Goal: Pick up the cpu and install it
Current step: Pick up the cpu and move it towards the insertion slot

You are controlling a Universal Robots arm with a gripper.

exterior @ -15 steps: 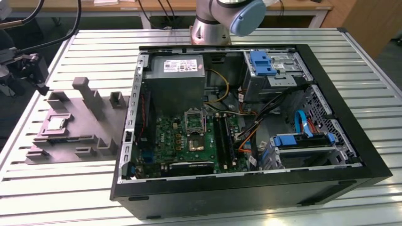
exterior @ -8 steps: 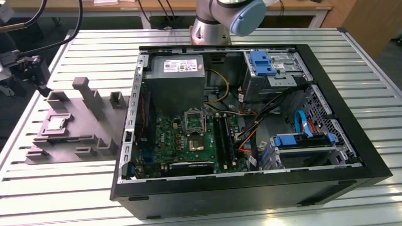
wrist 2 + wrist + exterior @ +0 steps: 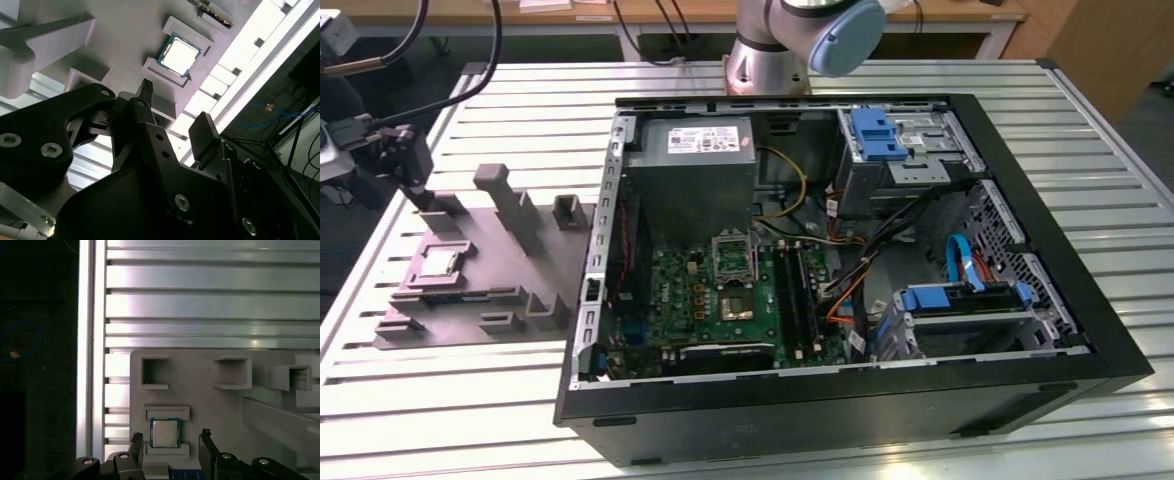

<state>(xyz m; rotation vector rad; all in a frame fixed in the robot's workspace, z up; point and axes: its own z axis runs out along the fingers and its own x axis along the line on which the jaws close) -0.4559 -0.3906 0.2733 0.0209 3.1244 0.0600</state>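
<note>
- Gripper [image 3: 170, 440] hung above the grey tray [image 3: 480, 300], jaws spread apart and holding nothing.
- The cpu [image 3: 165, 433] lay flat in a framed recess of the tray, pale top up, not yet lifted.
- In the first wrist view I saw one finger on each side of the chip with a gap to its edges. I read that spread as clearance, wide enough to straddle the chip without clipping the recess frame.
- The recess looked made for the job: raised lips on two opposite sides keep the chip square and stop it sliding, and the other two edges stay free for the fingers (my reading, not confirmed).
- In the exterior view the gripper was at the tray's far end, close to one of its upright blocks. I couldn't tell whether anything touched.
- Computer case [image 3: 854, 400] lay on its side just beside the tray, on the exterior view's right of it, side panel off. I judged that was so the motherboard faces up for access from above.
- Socket bracket [image 3: 734, 255] sat on that board, well apart from the tray. I couldn't tell from here whether it was latched.
- Status as I judged it: pick not made, install not started.
</note>
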